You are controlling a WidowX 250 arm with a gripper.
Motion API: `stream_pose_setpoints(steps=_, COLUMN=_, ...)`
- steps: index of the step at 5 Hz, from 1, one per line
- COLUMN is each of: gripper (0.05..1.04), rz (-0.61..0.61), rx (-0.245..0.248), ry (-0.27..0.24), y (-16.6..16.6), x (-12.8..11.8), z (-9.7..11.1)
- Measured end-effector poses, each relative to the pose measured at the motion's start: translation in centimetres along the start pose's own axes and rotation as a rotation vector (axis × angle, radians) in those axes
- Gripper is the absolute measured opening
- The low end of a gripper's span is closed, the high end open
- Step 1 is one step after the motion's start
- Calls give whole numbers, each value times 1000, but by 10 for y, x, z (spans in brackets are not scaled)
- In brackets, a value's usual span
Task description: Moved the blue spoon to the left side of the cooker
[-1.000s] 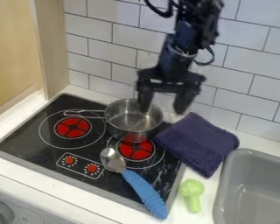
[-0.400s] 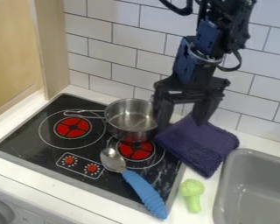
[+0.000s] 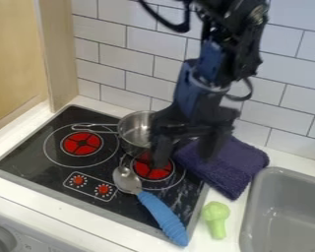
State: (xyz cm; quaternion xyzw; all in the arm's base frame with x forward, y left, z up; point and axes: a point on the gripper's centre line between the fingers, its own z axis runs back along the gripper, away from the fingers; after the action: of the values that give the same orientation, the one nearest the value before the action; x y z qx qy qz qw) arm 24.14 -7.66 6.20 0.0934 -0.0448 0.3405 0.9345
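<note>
Camera view: spoon (image 3: 161,214) (apart) below jaws

Open tool (image 3: 188,160) above cooker (image 3: 28,133), blue-handled spoon (image 3: 161,212) below (bowl on the cooker), pot (image 3: 135,133) behind.

White tiles (image 3: 104,39) cover the wall (image 3: 288,71) beside pale, apparently wooden panelling (image 3: 15,54) at left.

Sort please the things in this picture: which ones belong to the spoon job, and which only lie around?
For the job: blue-handled spoon, cooker, gripper.

Just lying about: metal saucepan, folded purple cloth, green toy broccoli.
</note>
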Motion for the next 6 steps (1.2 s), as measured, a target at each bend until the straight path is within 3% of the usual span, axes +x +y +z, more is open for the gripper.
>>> stream_pose_setpoints(steps=2, gripper=999, rz=19, rx=-41, ry=2, y=32, x=-16, z=-16)
stream_pose_setpoints(steps=3, gripper=999, rz=100, rx=-100, ry=43, y=34, x=-24, z=-30)
stream_pose_setpoints(steps=4, gripper=999, rz=151, rx=-100, ry=69, y=29, x=-27, z=-41)
stream_pose_setpoints(steps=6, gripper=999, rz=255, rx=-52, ry=76, y=20, x=-23, z=-56)
